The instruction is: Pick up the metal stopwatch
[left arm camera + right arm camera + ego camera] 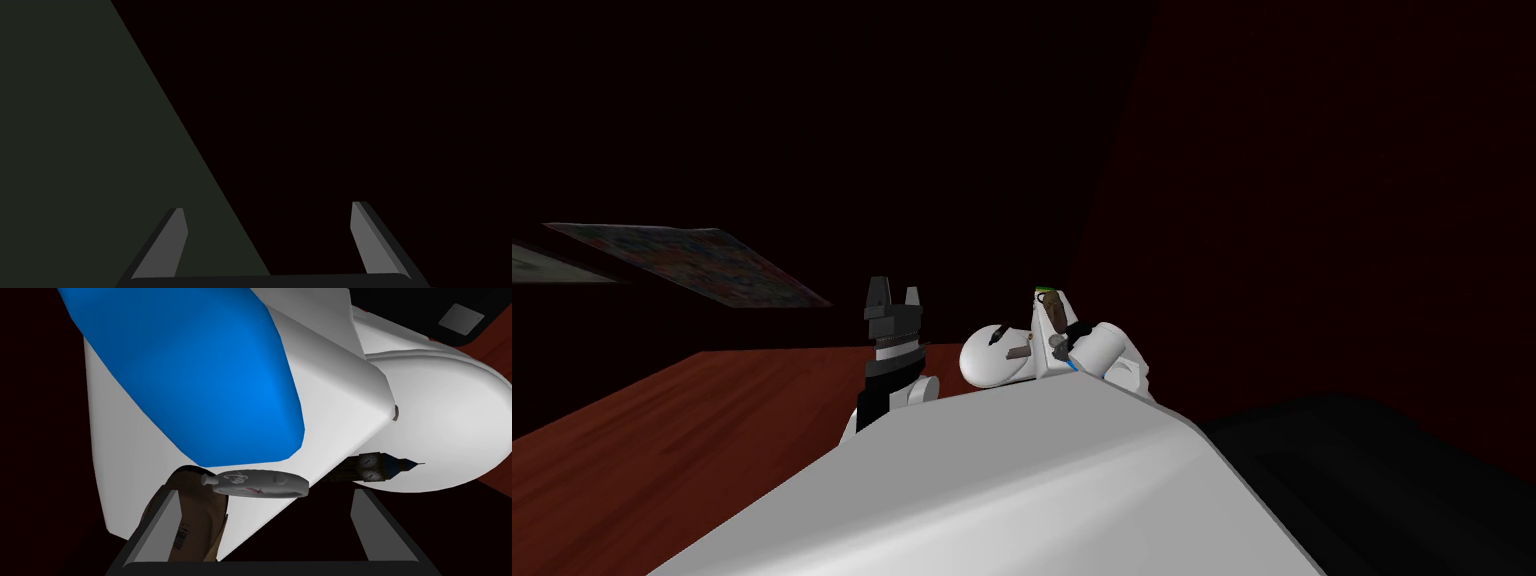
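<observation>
The stopwatch (pixel 257 483) is a light grey flat disc with a small crown, seen edge-on in the right wrist view. It lies just past the tips of my right gripper (pixel 266 490), in the gap between them and nearer one finger. The two fingers stand wide apart and touch nothing, so this gripper is open. What the stopwatch rests on is hidden. My left gripper (pixel 895 287) is raised above the table's far edge, open and empty, with a dark wall behind its fingers (pixel 170 240).
A brown object (pixel 197 523) sits close against one right finger. A small clock tower model (pixel 378 467) stands beyond the stopwatch. A red-brown wooden table (pixel 662 440) stretches to my left. A patterned flat panel (pixel 702 260) lies beyond it, amid very dark surroundings.
</observation>
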Robot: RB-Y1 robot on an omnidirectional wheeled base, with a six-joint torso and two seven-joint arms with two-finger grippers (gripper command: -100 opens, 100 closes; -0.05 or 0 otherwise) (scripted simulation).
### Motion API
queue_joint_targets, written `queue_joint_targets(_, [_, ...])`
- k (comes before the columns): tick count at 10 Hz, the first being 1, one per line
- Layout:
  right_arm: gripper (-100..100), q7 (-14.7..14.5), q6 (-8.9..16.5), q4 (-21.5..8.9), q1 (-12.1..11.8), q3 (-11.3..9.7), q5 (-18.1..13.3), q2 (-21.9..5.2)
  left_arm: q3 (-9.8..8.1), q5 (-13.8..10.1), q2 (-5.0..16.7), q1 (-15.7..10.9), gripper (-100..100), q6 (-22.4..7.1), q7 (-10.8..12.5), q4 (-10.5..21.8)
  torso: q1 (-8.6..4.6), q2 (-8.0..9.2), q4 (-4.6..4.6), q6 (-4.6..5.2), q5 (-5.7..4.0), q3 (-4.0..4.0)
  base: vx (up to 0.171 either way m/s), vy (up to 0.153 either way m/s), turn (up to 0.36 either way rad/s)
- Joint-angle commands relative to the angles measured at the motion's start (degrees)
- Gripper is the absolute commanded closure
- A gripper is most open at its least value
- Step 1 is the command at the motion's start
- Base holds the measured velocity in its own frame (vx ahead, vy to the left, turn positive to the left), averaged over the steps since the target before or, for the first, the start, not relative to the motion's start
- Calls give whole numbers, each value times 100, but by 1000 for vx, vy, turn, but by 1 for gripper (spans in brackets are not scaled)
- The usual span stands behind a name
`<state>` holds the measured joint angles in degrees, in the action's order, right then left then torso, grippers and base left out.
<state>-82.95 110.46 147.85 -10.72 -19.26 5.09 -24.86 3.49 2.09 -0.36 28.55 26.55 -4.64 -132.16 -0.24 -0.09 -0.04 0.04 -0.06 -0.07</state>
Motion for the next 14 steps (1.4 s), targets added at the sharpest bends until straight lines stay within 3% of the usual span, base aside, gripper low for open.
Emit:
queue_joint_targets(1, [-100,0,0,0,0,0,0,0,0,0,0,0,0,0,0,0,0,0,0,0,0,0,4,-18,28])
queue_joint_targets(2, [0,-4,21,6,0,-4,-2,-1,0,0,0,0,0,0,0,0,15,7,1,0,3,4,0,0,0])
queue_joint_targets(3, [-100,42,-145,-183,19,-24,-19,-12,1,0,-1,0,0,0,0,0,22,10,2,0,5,6,-12,-9,51])
queue_joint_targets(7, [-100,148,-527,-621,63,-71,-58,-37,1,0,-1,-1,0,0,0,0,13,19,4,0,10,11,-20,-10,50])
queue_joint_targets(8, [-100,126,-463,-554,50,-65,-54,-24,1,0,-1,-1,0,0,0,0,6,18,4,-2,12,10,-8,-2,11])
queue_joint_targets(9, [100,132,-488,-569,52,-66,-54,-25,1,0,-1,0,0,0,0,0,4,14,3,-1,13,8,0,0,0])
queue_joint_targets(13, [100,134,-481,-563,62,-53,-65,-21,1,0,-1,0,0,0,0,0,-4,14,-5,-4,11,4,1,0,-2])
queue_joint_targets(14, [0,134,-481,-563,62,-53,-65,-21,1,0,-1,0,0,0,0,0,-4,14,-5,-4,11,4,0,0,0])
